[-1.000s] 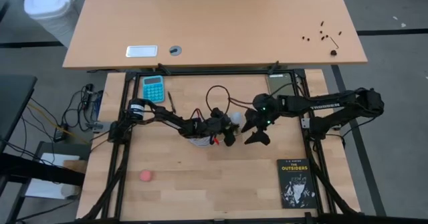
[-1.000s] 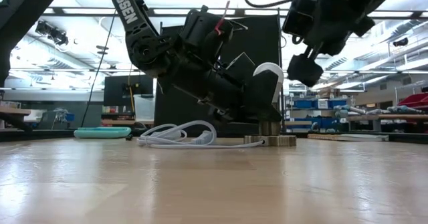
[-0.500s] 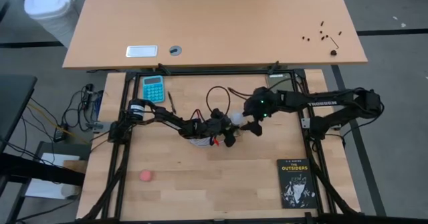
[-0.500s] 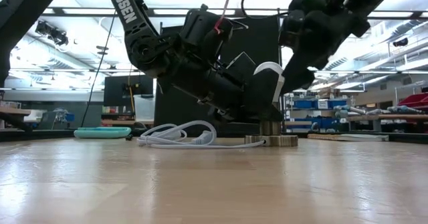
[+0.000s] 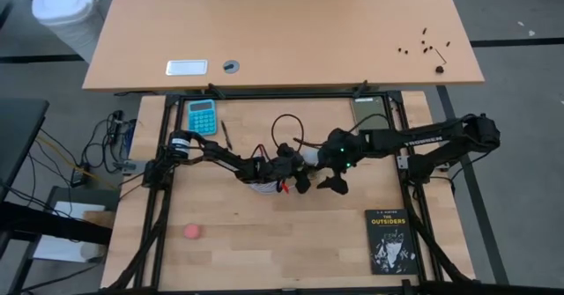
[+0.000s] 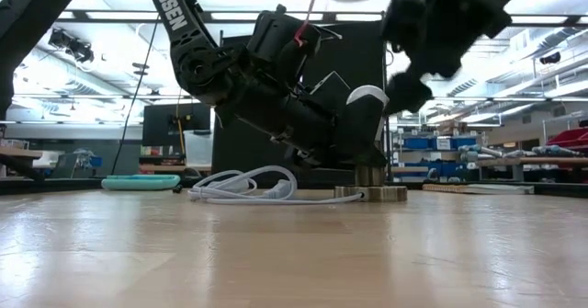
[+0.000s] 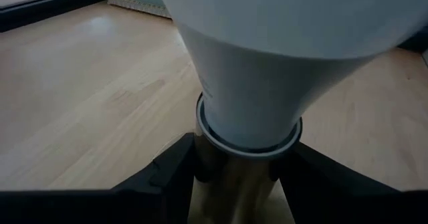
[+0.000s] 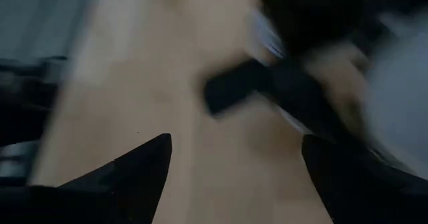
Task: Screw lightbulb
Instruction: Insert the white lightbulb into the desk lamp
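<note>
The white lightbulb stands upright with its neck in a brass socket. The socket sits on a flat round base on the table's middle. My left gripper reaches in from the left and is shut on the socket just under the bulb. My right gripper hangs open a little above and to the right of the bulb, touching nothing. It shows blurred in the low view. My left gripper pinches the brass socket between its two fingers, just below the bulb's neck ring. The fingers come from the table's left, slanting slightly down. The socket stands upright on its base on the table, with the bulb on top.
A coiled white cord lies on the table left of the socket. A black cable loop, a teal calculator and a pen lie toward the far edge. A pink ball and a black book lie near the front.
My right gripper swung down toward the bulb, then drew back up and toward the near edge, turning at the wrist. It stayed open. My left gripper, the socket and the bulb kept still.
</note>
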You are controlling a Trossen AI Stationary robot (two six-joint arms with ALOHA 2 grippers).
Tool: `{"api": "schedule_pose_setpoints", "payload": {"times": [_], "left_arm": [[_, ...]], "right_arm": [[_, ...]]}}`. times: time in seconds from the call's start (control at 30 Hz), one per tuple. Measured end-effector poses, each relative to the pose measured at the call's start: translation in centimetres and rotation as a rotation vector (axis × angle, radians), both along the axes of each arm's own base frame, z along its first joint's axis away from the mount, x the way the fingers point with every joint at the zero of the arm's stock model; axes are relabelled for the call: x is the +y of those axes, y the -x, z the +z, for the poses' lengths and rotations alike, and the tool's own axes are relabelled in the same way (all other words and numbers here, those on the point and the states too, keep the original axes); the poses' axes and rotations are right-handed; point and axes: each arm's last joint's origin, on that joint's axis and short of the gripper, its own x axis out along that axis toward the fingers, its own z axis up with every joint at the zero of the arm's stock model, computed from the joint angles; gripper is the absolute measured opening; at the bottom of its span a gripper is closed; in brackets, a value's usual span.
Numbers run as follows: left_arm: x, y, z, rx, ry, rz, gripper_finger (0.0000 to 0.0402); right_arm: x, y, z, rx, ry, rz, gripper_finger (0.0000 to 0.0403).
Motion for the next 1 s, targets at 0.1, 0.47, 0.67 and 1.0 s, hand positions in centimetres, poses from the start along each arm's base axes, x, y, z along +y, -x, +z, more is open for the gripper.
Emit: {"api": "schedule_pose_setpoints", "payload": {"times": [0.1,0.47,0.67,1.0], "left_arm": [[-0.1,0.0,0.0,0.001,0.0,-0.001,0.0193],[-0.3,0.0,0.0,0.004,-0.007,-0.017,0.0193],[-0.4,0.0,0.0,0.005,-0.003,-0.029,0.0193],[-0.7,0.0,0.0,0.008,0.003,-0.051,0.0193]], "right_arm": [[-1.0,0.5,-0.5,0.076,0.041,-0.1,0.0345],[-4.7,0.8,-0.2,0.006,0.109,-0.152,0.0345],[-3.2,0.3,-0.6,0.018,0.068,-0.064,0.0345],[-0.4,-0.2,0.2,0.027,0.04,-0.015,0.0345]]}}
